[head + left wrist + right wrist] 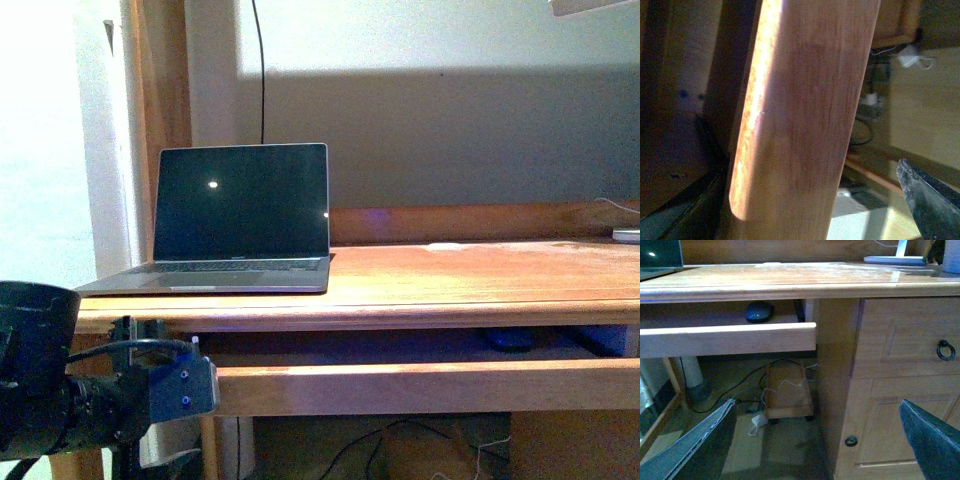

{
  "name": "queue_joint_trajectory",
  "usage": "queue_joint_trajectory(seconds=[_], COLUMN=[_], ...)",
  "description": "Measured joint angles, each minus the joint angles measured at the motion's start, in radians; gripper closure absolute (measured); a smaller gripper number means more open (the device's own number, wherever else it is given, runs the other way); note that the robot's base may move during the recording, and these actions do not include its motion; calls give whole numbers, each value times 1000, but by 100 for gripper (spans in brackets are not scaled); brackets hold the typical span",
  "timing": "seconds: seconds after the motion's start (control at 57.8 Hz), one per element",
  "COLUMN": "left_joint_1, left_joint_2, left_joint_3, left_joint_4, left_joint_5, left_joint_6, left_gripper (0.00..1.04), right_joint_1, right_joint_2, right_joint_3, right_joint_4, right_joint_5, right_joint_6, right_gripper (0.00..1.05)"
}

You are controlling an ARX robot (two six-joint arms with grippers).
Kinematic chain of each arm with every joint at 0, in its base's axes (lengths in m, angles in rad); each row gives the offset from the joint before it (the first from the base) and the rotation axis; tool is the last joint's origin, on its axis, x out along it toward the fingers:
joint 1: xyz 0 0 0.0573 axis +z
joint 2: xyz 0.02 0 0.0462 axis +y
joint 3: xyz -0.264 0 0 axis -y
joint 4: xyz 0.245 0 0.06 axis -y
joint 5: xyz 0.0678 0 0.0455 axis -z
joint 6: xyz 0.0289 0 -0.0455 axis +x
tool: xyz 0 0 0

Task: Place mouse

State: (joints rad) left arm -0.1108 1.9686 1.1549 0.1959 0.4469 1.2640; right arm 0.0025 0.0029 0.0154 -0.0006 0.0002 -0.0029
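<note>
Right gripper (816, 407) hangs with fingers (695, 450) spread wide, empty; left gripper (920, 192) shows both fingers, also spread wide; mouse (759, 312) lies on the pull-out shelf (725, 337) beneath the desk (790, 282) top.

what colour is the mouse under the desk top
Dark grey, almost black. The mouse shows best in the right wrist view.

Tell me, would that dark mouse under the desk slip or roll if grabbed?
The mouse looks small and domed, so probably light and rigid. Its rounded top might slip out of a pinch. Sitting flat on the pull-out tray, it would likely slide, not roll.
</note>
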Motion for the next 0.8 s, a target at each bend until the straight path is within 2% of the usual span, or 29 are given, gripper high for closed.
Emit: queue_joint_trajectory(seconds=[0.311,0.45,0.519,0.623,0.726,0.796], left_joint_1=[-69,-98,-114,-139,-142,-132], left_joint_2=[-165,-246,-270,-293,-296,-312], left_joint_3=[-108,-135,-151,-193,-198,-193], left_joint_4=[-204,-313,-317,-194,29,183], left_joint_5=[80,206,250,247,160,64], left_joint_6=[-131,-301,-379,-536,-734,-886], left_gripper=[8,8,8,8,8,8], right_joint_1=[0,0,0,0,0,0], right_joint_2=[0,0,0,0,0,0], right_joint_3=[0,0,0,0,0,0], right_joint_4=[0,0,0,0,0,0], right_joint_5=[0,0,0,0,0,0], right_joint_6=[0,0,0,0,0,0], right_gripper=[7,7,7,7,7,7])
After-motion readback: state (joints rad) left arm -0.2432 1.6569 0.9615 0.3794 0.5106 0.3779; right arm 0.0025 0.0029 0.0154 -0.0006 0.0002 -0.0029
